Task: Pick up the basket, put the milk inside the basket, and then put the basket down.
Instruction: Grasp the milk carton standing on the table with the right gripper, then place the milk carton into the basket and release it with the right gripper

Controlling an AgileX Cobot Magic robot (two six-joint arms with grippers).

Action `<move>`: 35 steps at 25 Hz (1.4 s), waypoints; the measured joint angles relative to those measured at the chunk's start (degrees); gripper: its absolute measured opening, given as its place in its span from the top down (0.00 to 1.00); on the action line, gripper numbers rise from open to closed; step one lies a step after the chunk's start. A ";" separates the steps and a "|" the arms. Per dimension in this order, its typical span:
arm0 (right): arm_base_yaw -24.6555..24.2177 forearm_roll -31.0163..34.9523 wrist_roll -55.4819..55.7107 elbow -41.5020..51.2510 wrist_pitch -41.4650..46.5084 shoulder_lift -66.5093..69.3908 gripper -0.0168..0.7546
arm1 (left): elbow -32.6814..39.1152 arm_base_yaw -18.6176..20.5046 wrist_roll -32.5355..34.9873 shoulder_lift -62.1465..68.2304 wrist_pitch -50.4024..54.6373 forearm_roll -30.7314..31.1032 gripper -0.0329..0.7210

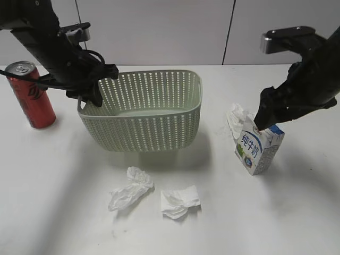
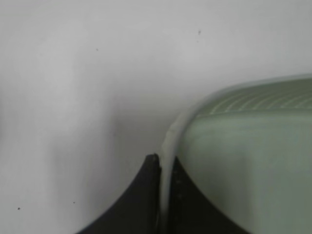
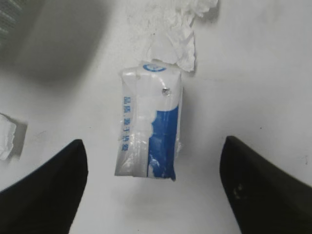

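The pale green lattice basket [image 1: 149,114] is held up just over the table's middle. My left gripper [image 1: 90,95] is shut on its left rim; the left wrist view shows the rim [image 2: 168,146] pinched between the two black fingers [image 2: 165,163]. The milk carton [image 1: 258,146], white with blue lettering, stands upright at the right. My right gripper [image 1: 265,119] hovers just above its top, open. In the right wrist view the carton [image 3: 148,129] lies between and beyond the widely spread fingers [image 3: 153,161], untouched.
A red soda can [image 1: 31,94] stands at the far left. Crumpled tissues lie in front of the basket [image 1: 130,194] [image 1: 180,202] and one behind the milk [image 1: 236,118].
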 joint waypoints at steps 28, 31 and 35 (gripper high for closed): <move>0.02 0.56 -0.60 -2.45 2.70 11.11 0.55 | 0.00 0.00 0.00 0.00 -0.41 0.54 0.96; 0.02 0.56 -0.66 -6.78 8.03 8.62 0.55 | 0.00 0.00 0.00 0.00 -0.41 0.60 0.96; 0.41 0.80 -0.76 -16.01 15.30 6.62 0.55 | 0.00 0.00 0.00 0.00 -0.48 0.66 0.96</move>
